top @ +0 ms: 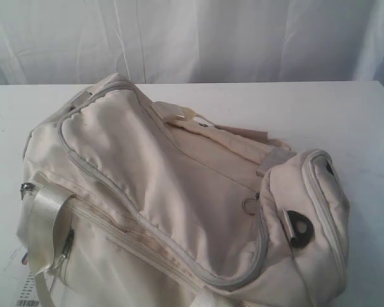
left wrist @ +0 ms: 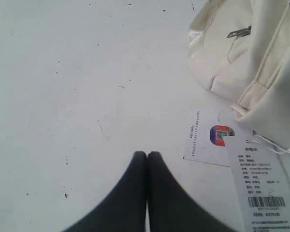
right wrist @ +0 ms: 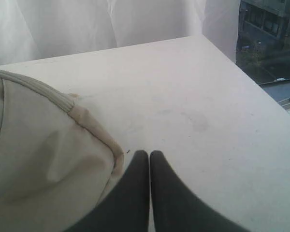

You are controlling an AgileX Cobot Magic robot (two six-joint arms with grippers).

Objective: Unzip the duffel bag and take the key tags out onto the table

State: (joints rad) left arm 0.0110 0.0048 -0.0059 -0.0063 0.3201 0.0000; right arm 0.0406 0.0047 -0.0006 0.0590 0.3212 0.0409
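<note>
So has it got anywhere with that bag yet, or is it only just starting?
Nothing looks done yet: the duffel bag lies on the table with its grey zipper apparently closed, and no key tags show anywhere. Nothing is in hand: the left gripper and the right gripper are both shut and empty, near the bag. What is left is unzipping the bag, then taking the tags out onto the table.

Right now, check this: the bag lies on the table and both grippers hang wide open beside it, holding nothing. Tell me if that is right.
Not quite: the grippers are shut, not open. The left gripper and the right gripper each show fingers pressed together in their wrist views. The bag does lie on the table, and neither gripper holds anything.
</note>
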